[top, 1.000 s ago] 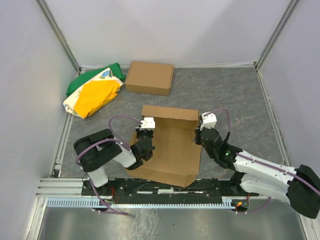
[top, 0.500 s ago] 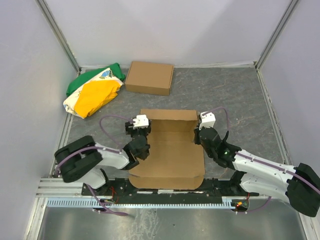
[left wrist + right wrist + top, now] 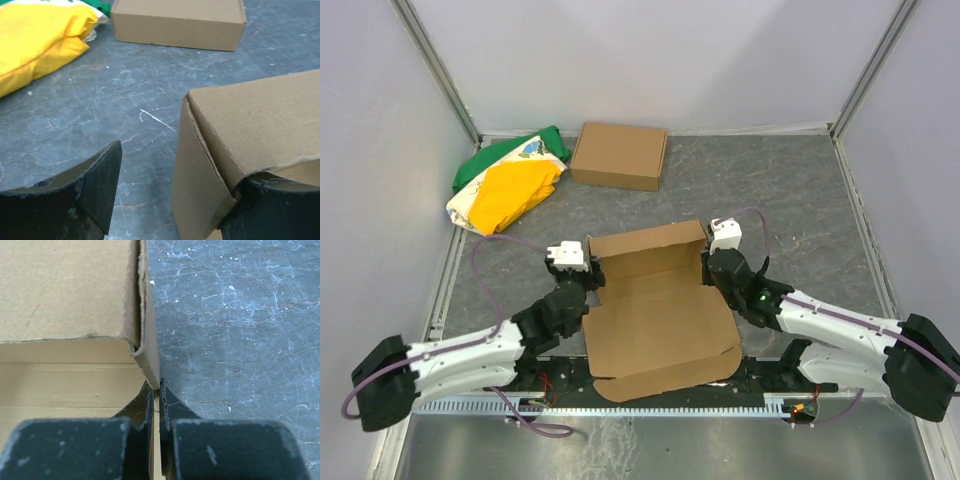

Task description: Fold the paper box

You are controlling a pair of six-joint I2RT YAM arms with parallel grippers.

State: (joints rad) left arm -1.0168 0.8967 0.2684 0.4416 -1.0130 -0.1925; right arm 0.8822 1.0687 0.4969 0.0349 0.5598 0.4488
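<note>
My right jaws are pinched tight on the right side wall of the plain brown cardboard die-cut box (image 3: 660, 325), which lies half-folded on the grey bench (image 3: 800, 190) between the arms. My left jaws stand wide, with its left rear corner between them.

Open table (image 3: 820, 200) right; paper box (image 3: 660, 320) blocks centre, bag (image 3: 505, 190) far-left, closed box (image 3: 619, 155) at back centre.

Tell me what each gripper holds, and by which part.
The right gripper is pinched shut on the plain brown cardboard die-cut box, gripping the edge of its raised right side wall. The left gripper is open and holds nothing.
</note>
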